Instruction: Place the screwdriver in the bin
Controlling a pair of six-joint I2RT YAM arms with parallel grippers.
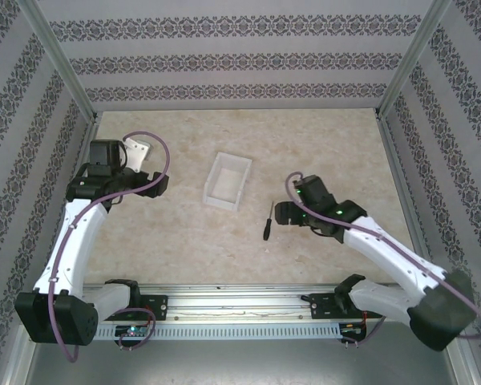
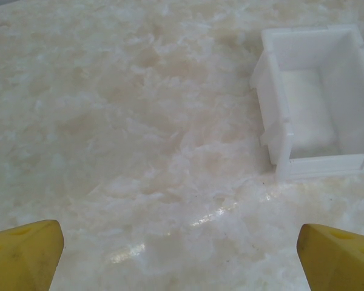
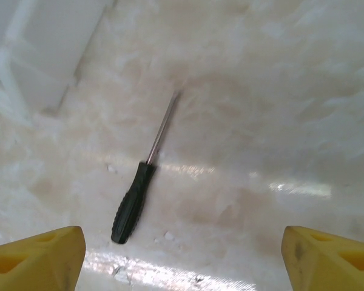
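Marbled beige tabletop [image 1: 224, 257], enclosed by patterned walls [image 1: 224, 60]. I see the white bin [image 1: 228, 181] standing open side up near the middle. Right of the bin and slightly nearer the front edge, apart from it, the screwdriver [image 1: 268, 221] lies flat, its black handle toward the front. Farther right of the bin, my right fingers [image 3: 36, 257] hover spread wide, gripping nothing. My left fingers [image 2: 24, 257], also spread, hang left of the bin.

The bin [image 1: 228, 181] sits mid-tabletop [image 1: 329, 136]. The screwdriver [image 1: 268, 220] lies flat on the tabletop, apart to the bin's right and nearer the arms, just left of the right tool [image 1: 281, 213].
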